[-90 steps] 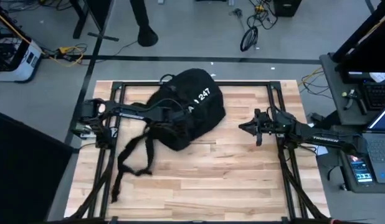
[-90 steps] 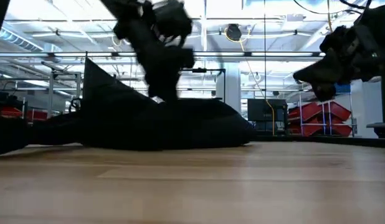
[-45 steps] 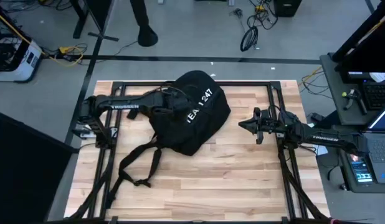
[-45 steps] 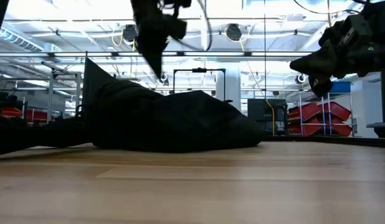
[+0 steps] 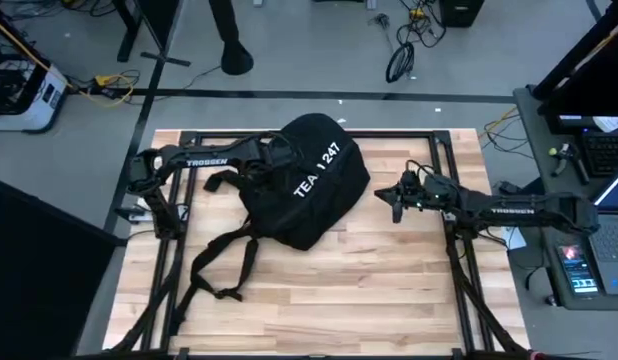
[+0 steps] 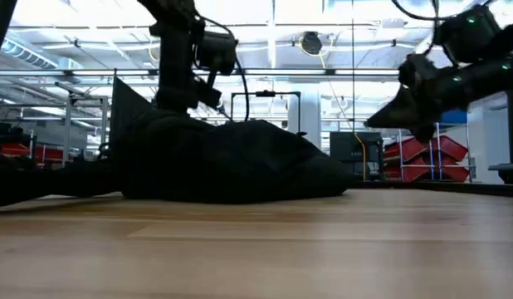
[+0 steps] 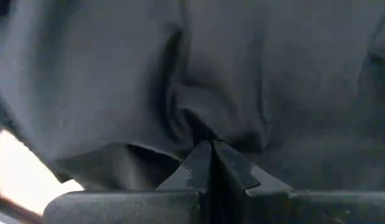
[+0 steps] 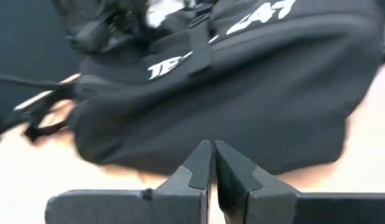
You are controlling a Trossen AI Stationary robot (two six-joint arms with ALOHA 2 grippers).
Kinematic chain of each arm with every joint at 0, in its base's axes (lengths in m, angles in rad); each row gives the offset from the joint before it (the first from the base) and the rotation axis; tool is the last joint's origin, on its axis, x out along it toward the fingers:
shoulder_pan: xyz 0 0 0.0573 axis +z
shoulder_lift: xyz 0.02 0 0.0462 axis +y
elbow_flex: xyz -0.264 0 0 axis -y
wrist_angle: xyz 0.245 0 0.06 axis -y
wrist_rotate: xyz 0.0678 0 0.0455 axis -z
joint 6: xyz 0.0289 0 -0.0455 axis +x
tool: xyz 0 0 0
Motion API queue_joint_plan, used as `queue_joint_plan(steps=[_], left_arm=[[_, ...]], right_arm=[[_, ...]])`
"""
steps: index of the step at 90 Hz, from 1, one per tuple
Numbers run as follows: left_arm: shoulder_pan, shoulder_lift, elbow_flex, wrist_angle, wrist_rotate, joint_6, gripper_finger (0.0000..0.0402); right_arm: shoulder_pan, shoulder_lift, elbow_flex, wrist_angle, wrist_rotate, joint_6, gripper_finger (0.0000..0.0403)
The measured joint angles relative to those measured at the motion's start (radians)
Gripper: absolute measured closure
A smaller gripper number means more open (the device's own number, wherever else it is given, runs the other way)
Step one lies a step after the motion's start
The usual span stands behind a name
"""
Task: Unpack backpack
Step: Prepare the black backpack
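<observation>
While the backpack (image 5: 307, 192) lies on its side at the back centre of my desk (image 5: 369, 290), straps trailing toward the front left, my left gripper (image 5: 272, 160) rests against its top fabric, fingers (image 7: 208, 163) clenched together. My right gripper (image 5: 394, 197) hovers just beside the bag, fingers (image 8: 208, 167) likewise clenched, grasping nothing.

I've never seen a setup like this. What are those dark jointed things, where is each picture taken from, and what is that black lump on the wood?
They are two robot arms at a pale wooden table. One camera looks straight down, one sits at tabletop level, and one rides on each wrist. The lump is a large rounded black fabric backpack with white lettering. The left end effector, fingers shut, presses against the backpack's fabric; whether it grips any is hidden. The right end effector, also shut and holding nothing, hovers beside the bag.
</observation>
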Motion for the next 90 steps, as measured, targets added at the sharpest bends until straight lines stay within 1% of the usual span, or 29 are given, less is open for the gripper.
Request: queue_joint_plan(steps=[7, 20, 27, 35, 49, 59, 66, 73, 78, 90], left_arm=[[-0.022, -0.002, -0.055, 0.044, 0.041, 0.022, 0.0402], [-0.115, -0.007, -0.185, 0.059, 0.080, 0.044, 0.0402], [-0.170, -0.045, -0.255, 0.053, 0.116, 0.043, 0.0402], [-0.224, -0.112, -0.297, 0.039, 0.143, 0.023, 0.0402], [-0.277, -0.272, -0.255, 0.065, 0.136, -0.067, 0.0402], [-0.285, -0.362, -0.207, 0.131, 0.098, -0.158, 0.0402], [-0.287, -0.406, -0.194, 0.209, 0.083, -0.241, 0.0402], [-0.301, -0.414, -0.194, 0.240, 0.082, -0.330, 0.0402], [-0.323, -0.405, -0.194, 0.241, 0.080, -0.378, 0.0402], [-0.391, -0.334, -0.195, 0.253, 0.081, -0.488, 0.0402]], right_arm=[[0.000, 0.063, 0.053, 0.003, 0.035, -0.052, 0.0402], [0.000, 0.175, 0.140, 0.002, 0.039, -0.093, 0.0403], [0.000, 0.229, 0.178, 0.003, 0.038, -0.107, 0.0403], [-0.001, 0.294, 0.224, 0.000, 0.039, -0.139, 0.0403], [-0.001, 0.429, 0.338, 0.005, 0.038, -0.222, 0.0403], [-0.004, 0.546, 0.436, 0.001, 0.033, -0.298, 0.0403], [-0.018, 0.631, 0.513, 0.001, 0.030, -0.332, 0.0403], [-0.044, 0.720, 0.590, -0.017, 0.027, -0.364, 0.0403], [-0.069, 0.778, 0.646, -0.065, 0.017, -0.394, 0.0403], [-0.137, 0.899, 0.781, -0.196, -0.075, -0.443, 0.0403]])
